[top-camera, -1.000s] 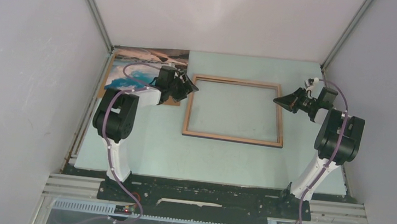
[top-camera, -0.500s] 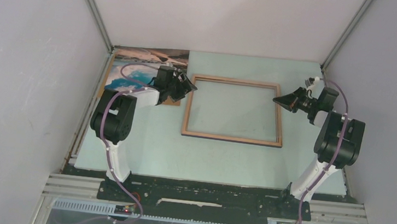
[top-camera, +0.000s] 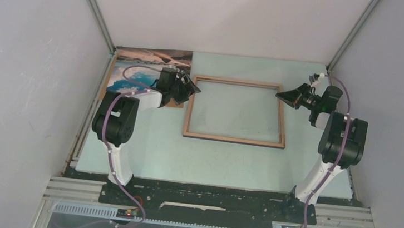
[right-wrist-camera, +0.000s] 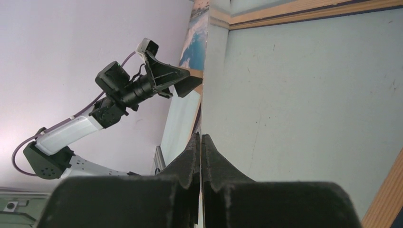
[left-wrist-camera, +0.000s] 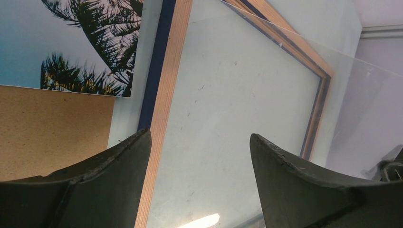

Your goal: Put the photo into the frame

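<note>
**Photo** (top-camera: 148,67): lies picture side up just off the frame's far-left corner, on the brown backing board (left-wrist-camera: 52,133). Nothing grips it, and you have not yet picked it up.

**Frame** (top-camera: 191,110): lies flat on the table (top-camera: 212,159) with its wood face up. No print sits within its rails.

**Clear pane** (left-wrist-camera: 370,109): sits over the frame's opening. The side toward the frame's right rail is tilted up off it, and the side toward the left rail lies low.

**Right gripper** (right-wrist-camera: 202,137): at the frame's right rail, toward its far corner. Its jaws are pressed together on the pane's thin edge and hold that edge lifted.

**Left gripper** (left-wrist-camera: 199,135): over the frame's left rail, near its far-left corner. Its jaws are spread wide above the rail and the pane's margin, and they hold nothing.

**Status, as a judgement:** early. The frame looks part-way opened, with only the pane raised, and the photo is wholly outside it. You have yet to get the pane out of the way, fetch the photo from beside the frame's far-left corner, lay it square inside the rails and close the frame up.
</note>
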Available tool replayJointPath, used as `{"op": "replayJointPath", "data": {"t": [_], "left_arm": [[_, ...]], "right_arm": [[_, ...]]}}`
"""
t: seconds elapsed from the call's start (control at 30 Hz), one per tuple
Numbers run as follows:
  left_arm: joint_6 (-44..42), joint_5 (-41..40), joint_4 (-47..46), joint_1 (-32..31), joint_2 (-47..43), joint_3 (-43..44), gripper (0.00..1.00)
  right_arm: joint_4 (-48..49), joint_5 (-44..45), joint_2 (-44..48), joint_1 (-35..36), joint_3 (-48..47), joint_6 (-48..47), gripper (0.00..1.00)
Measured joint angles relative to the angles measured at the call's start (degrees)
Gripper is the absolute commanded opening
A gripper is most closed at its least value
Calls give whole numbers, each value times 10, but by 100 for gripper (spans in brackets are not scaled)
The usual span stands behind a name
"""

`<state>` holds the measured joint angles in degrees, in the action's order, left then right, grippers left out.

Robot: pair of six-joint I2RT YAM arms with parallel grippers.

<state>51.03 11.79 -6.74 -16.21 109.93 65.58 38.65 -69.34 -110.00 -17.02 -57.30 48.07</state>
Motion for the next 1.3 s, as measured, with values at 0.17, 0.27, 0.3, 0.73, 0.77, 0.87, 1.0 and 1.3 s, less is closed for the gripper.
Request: {"op": "replayJointPath", "data": {"t": [0.17,0.27,0.3,0.73,0.77,0.87,1.0,1.3], "left_arm": [[-1,-1,0,0,0,0,80],[-11,-14,10,-3,-6,-4,81],[-14,-24,13,-5,-15,-12,81],[-14,-77,48,-207,-283,-184,92],[-13,-77,48,-236,-284,-190,93],[-6,-78,52,-296,-283,-194,95],[21,-76,8,-328,-269,-205,97],[97,-95,-78,-326,-183,-219,100]], "right_arm": [[18,3,-7,2,0,18,0],[18,3,-7,3,0,17,0],[17,3,-7,3,0,17,0],[-14,14,-7,4,-1,2,0],[-20,15,-7,5,-1,-2,0],[-33,19,-7,5,-1,-9,0],[-43,23,-7,5,-1,-15,0],[-55,28,-7,5,-1,-17,0]]}}
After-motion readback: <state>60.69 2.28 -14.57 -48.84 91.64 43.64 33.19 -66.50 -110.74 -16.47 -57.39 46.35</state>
